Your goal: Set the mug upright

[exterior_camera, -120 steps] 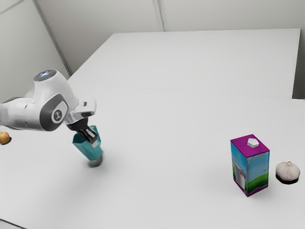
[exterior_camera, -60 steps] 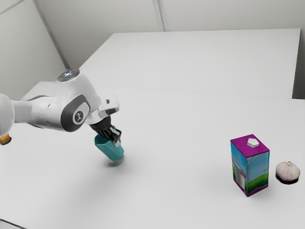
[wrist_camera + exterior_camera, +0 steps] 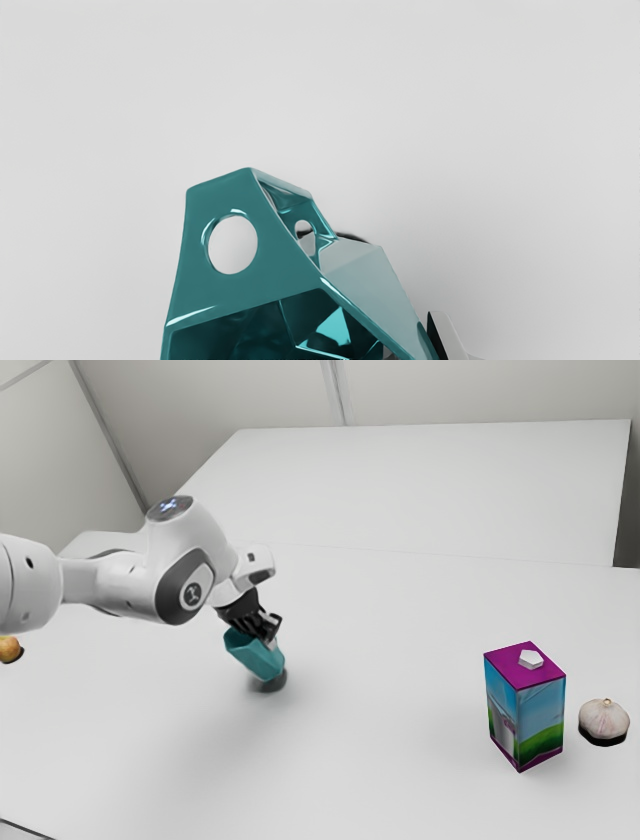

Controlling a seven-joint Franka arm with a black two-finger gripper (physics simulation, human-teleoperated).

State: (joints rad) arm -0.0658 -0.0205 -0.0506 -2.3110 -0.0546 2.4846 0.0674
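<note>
- Mug (image 3: 256, 655) in the grip of the black gripper (image 3: 268, 637), teal and many-sided, near the exterior view's left side.
- Leans well over rather than standing upright, with its mouth up toward the exterior view's left and its base down toward the exterior view's right.
- Shows a dark shadow (image 3: 272, 682) on the table (image 3: 400, 610) right under the base; cannot tell from here whether base and table touch.
- Clamps onto the wall of the mug near the rim, with one finger (image 3: 447, 337) along the outside and a small grey bit of the other just inside the mouth.
- Shows, in the wrist view, the dark hollow of the mug on the near side, and a flat teal panel with a round hole through it beyond the mouth.
- Comes in from the exterior view's left with the white arm (image 3: 105, 582), hand angled down over the mug.
- Stands upright well apart from the mug, toward the exterior view's right: a carton (image 3: 525, 705) with a purple top, white cap and blue-and-green sides.
- Sits just beside the carton, farther to the exterior view's right: a pale garlic bulb (image 3: 604, 718).
- Lies at the exterior view's left edge, partly cut off: a round, yellow-brown fruit (image 3: 9, 650).
</note>
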